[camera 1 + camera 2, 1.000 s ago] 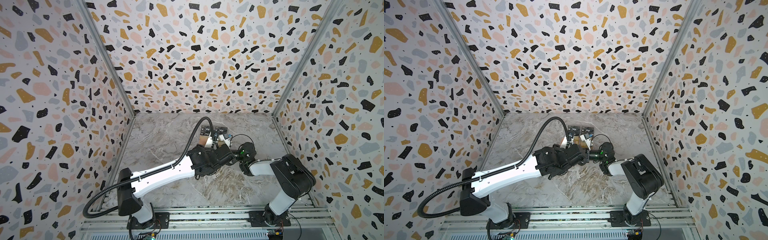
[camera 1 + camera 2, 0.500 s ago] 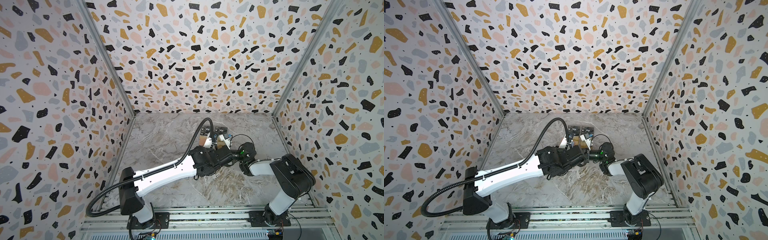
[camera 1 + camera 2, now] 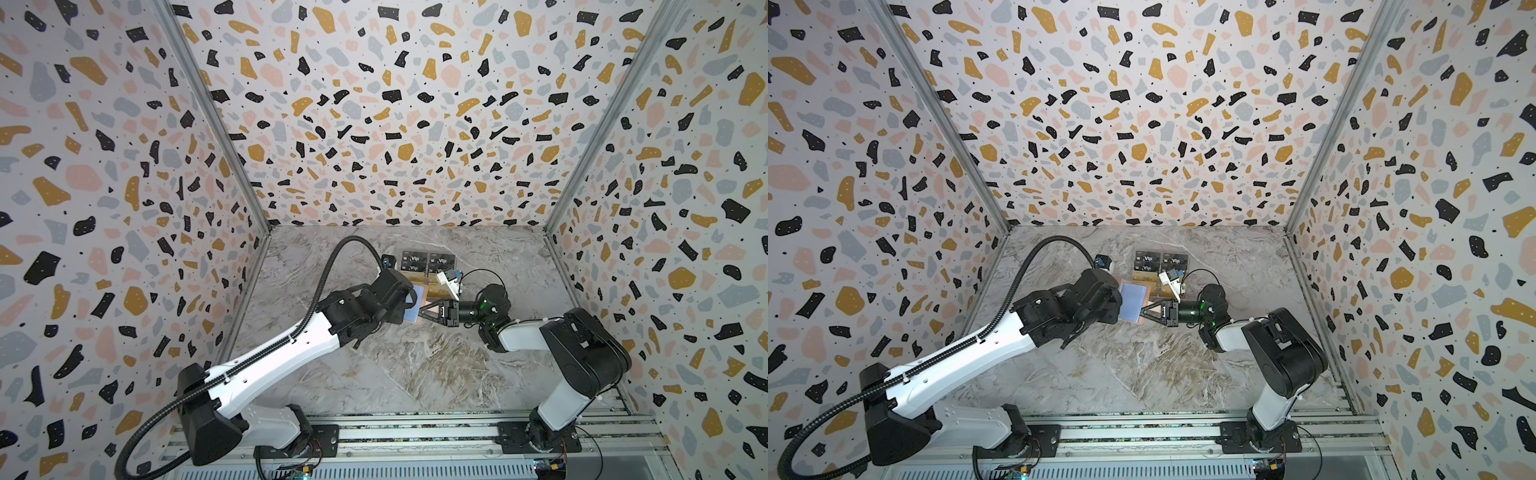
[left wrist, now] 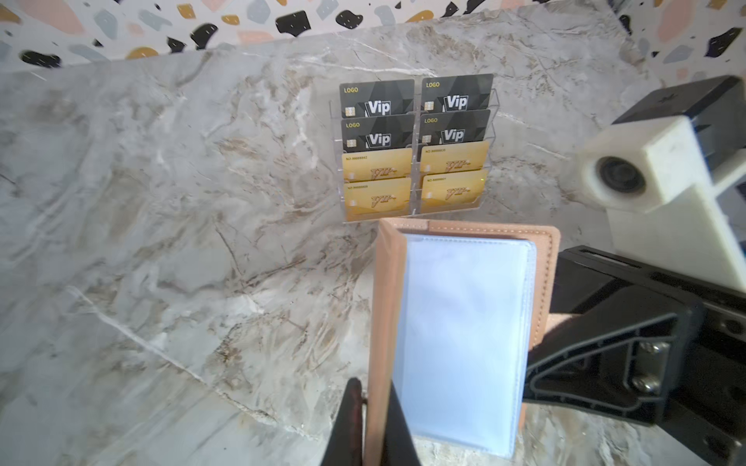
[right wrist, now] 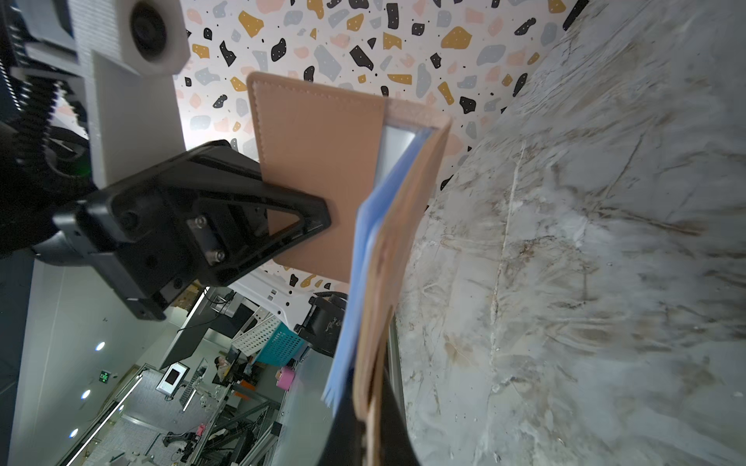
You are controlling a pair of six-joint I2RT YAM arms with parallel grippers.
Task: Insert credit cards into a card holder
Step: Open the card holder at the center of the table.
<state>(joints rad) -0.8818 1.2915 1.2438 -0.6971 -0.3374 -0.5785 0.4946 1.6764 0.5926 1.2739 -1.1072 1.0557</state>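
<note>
the left gripper (image 4: 373, 403) and right gripper (image 5: 369, 423) are each pinching one cover of the peach card holder (image 4: 464, 322), spreading it open over the marble table (image 4: 181, 262). just beyond, four gold credit cards (image 4: 377, 169) are sitting in the clear tiered stand's (image 4: 495, 101) lower pockets, below the black vip cards (image 4: 377, 101).

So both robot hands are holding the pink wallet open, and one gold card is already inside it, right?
Not quite. The left gripper and right gripper do hold the pink wallet open, but no gold card is inside: the left wrist view shows its clear sleeves empty and all four gold cards still in the clear stand.
</note>
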